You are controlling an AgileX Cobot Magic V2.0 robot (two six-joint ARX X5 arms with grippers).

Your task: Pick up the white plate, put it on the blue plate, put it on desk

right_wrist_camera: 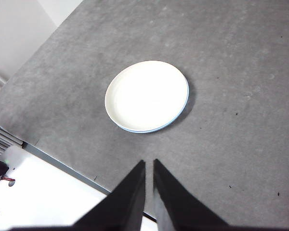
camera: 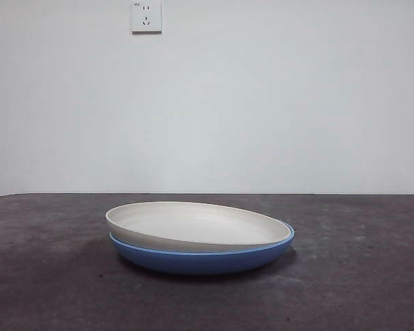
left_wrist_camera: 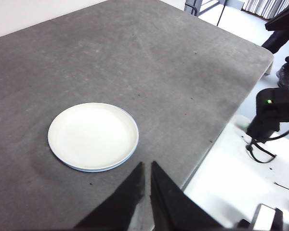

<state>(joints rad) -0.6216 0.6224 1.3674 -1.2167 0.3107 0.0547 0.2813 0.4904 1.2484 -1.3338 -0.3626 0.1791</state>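
- Right now the desk carries just one stack near its middle, with both of my arms held high and well back from it.
- Next down, the blue plate sits flat on the desk, glossy, only a thin rim showing from above.
- On it the white plate rests nested but tilted, one side riding higher and overhanging, matte cream with a raised rim.
- Round plates give no long axis, so any rim spot serves.
- My right gripper points straight toward the stack; the left gripper has it off to one side. I judge neither clearly nearer.
- Both sets of jaws are pressed nearly together, holding nothing.
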